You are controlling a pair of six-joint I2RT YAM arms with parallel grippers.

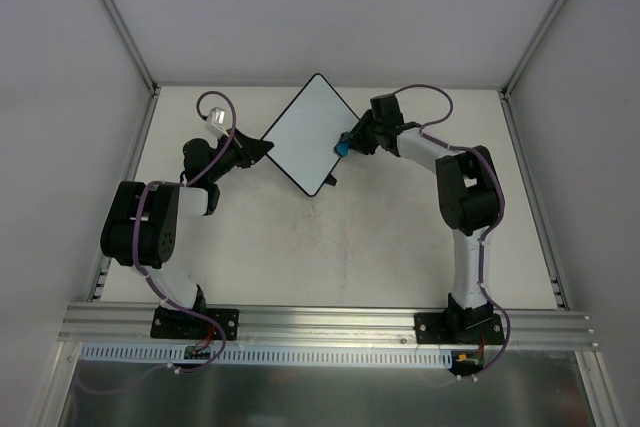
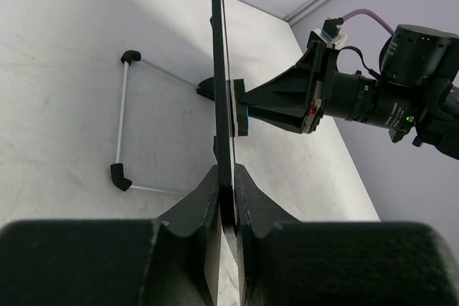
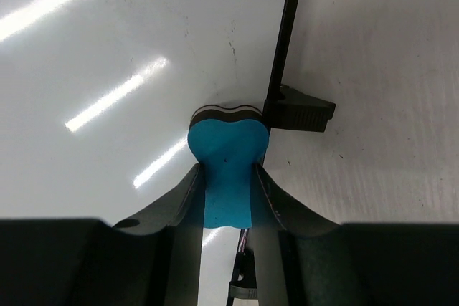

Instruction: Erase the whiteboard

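Partly hidden eraser [image 3: 224, 152], whiteboard [image 2: 222, 105] edge-on, top cropped

Your light is bright and even. Glare streaks the whiteboard [image 3: 179, 34] at 10 o'clock, right wrist view; both wrist views blur at 6 o'clock.

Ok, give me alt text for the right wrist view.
The right hand grips a blue eraser held against the whiteboard, beside its black rim. A small black tab juts from the rim over the table.
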